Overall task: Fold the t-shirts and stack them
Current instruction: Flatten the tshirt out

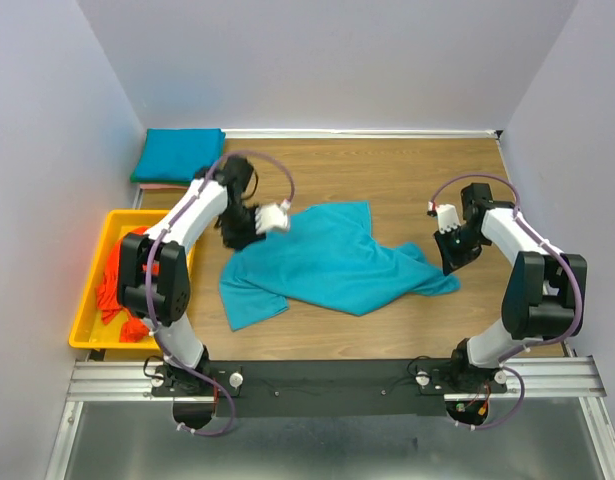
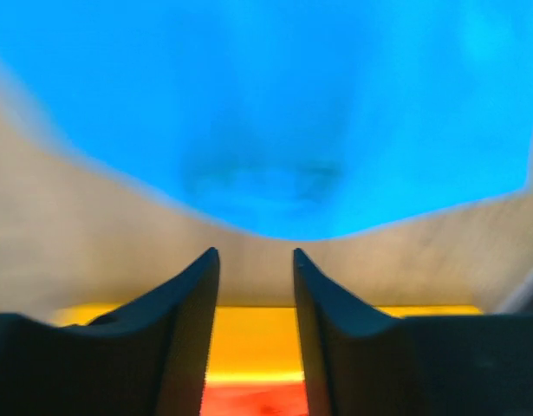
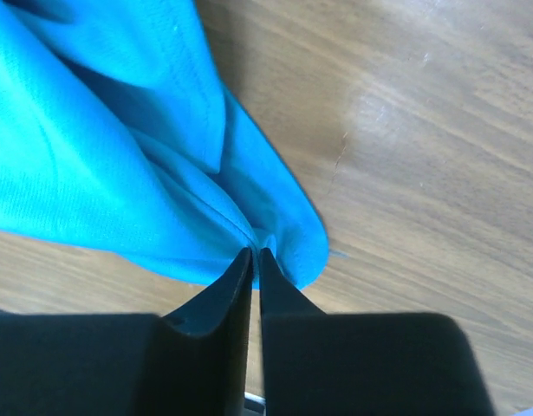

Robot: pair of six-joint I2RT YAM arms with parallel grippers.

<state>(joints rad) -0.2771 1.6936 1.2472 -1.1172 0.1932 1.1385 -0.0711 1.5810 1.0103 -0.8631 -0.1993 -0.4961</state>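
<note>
Bearing a rumpled teal t-shirt (image 1: 327, 265), the wooden table (image 1: 407, 180) meets pale walls (image 1: 337, 60).

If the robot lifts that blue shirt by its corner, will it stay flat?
Probably not. The teal t-shirt lies rumpled, folded over itself, so it likely droops. The right hand pinches only a thin edge, so it might slip free.
</note>
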